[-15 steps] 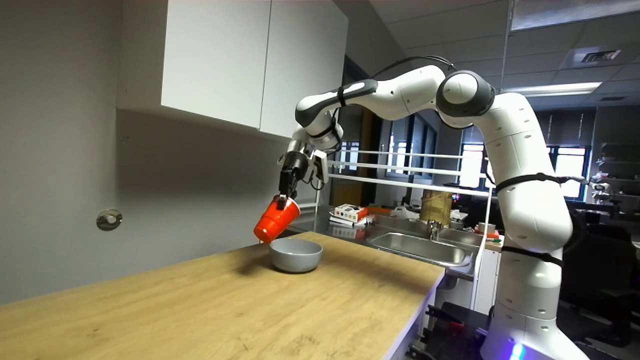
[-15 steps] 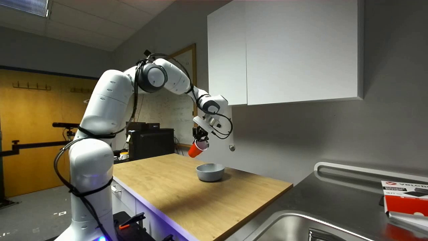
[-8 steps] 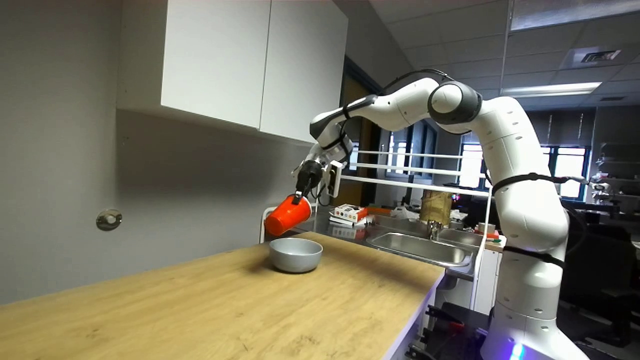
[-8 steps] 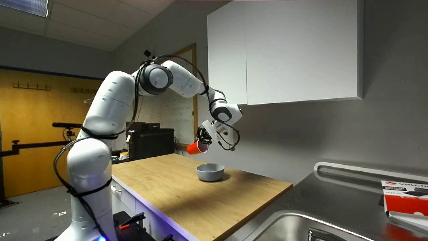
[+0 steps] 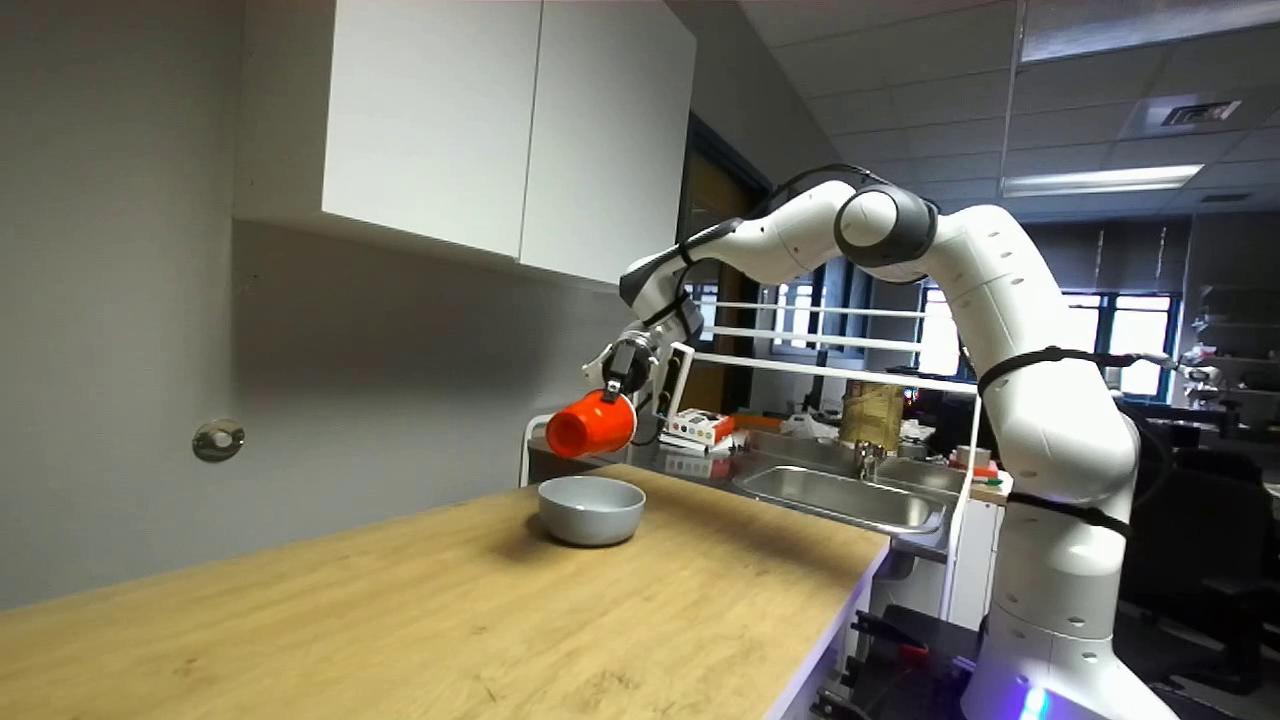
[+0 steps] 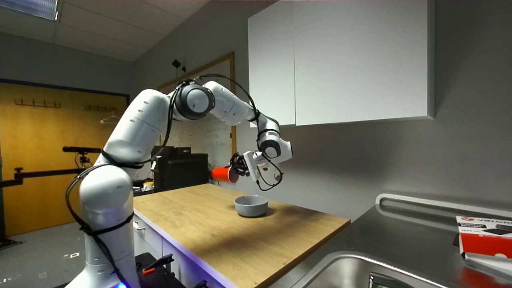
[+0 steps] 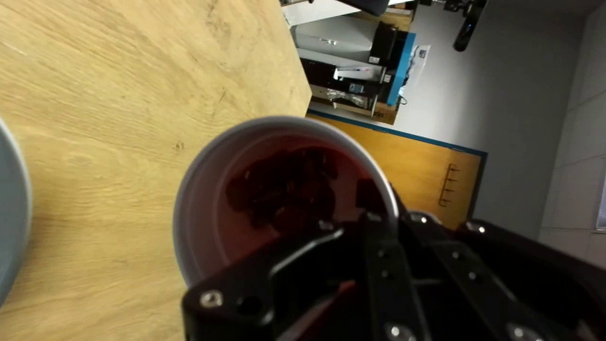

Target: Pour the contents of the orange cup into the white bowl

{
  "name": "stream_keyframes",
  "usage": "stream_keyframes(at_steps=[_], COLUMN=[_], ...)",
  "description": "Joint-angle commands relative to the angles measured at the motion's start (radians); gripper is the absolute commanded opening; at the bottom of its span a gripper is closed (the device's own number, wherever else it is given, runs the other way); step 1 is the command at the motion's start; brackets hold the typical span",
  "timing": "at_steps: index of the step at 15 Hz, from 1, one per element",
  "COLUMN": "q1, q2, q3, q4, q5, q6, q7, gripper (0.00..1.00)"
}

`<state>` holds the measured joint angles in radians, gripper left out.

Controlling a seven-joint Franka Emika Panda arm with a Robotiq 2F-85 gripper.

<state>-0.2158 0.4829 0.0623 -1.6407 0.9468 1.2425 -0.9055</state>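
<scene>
The orange cup [image 5: 592,426] is held in the air above and beyond the white bowl [image 5: 592,513], tipped nearly onto its side. In an exterior view, the cup [image 6: 220,173] is up and left of the bowl [image 6: 251,207], with its rim facing right. My gripper [image 5: 612,392] is shut on the cup's wall at the rim, also in an exterior view [image 6: 234,165]. In the wrist view, one finger of the gripper [image 7: 386,208] is inside the cup and one outside. Dark contents [image 7: 284,184] lie deep inside the cup [image 7: 199,227]. The bowl's edge [image 7: 12,208] shows at left; its inside is mostly hidden.
The bowl stands on a wooden counter [image 5: 450,620] against a grey wall. White cabinets [image 5: 430,120] hang above. A metal sink [image 5: 845,497] and a red-and-white box [image 6: 486,238] are beyond the counter's end.
The cup has swung from a steep downward slant to nearly horizontal, its base rising. The gripper has turned with it, and the arm has lowered somewhat. The bowl has not moved.
</scene>
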Motion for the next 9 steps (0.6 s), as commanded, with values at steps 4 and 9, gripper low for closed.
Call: stream_keyframes(at_steps=[4,9], q1=[0.016,0.017], q2=[0.091,0.171], q3=[-0.02,-0.033], q4=[0.096,0.192], q5=[0.061,0.067], q6=[-0.137,-0.164], q7=[-0.009,0.021], gripper=[0.01,0.01])
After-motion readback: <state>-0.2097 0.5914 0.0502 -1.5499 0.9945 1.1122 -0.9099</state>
